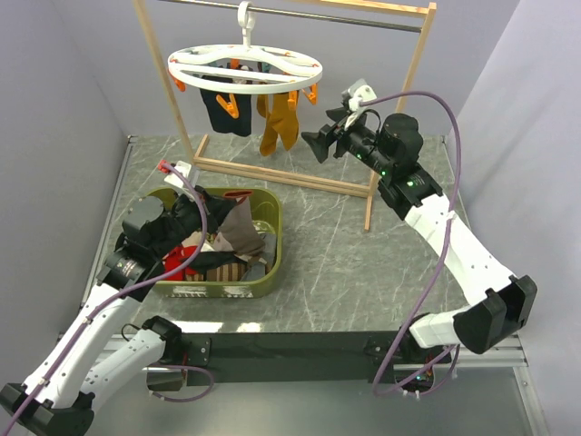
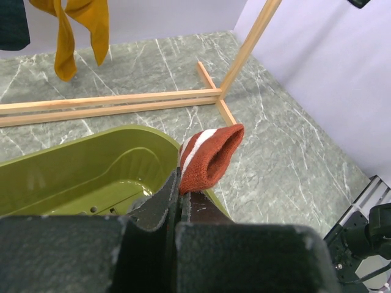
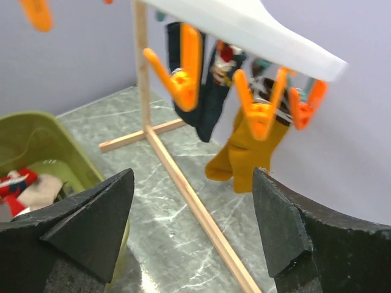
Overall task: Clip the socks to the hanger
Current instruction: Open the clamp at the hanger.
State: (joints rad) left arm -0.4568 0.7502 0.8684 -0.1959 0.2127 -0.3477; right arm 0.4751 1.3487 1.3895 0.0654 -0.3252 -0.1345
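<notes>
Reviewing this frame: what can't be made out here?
Left wrist: sock beyond its cuff, hidden by the left fingers.
Top view: the grip itself, blocked by the left arm.
Right wrist: hanger ring and hook, cut off by the top edge.

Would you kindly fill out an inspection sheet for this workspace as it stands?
Surface: grey marbled table.
Job's things: socks at the green bin, striped cuff pinched; hanger on the wooden rack, several orange clips free.
Clutter: mustard socks and navy sock clipped to the hanger; more laundry in the bin.
Grippers: left gripper shut on the cuff; right gripper open, empty, near the hanger.
Cables: purple cable along each arm.
Surroundings: plain grey walls.
</notes>
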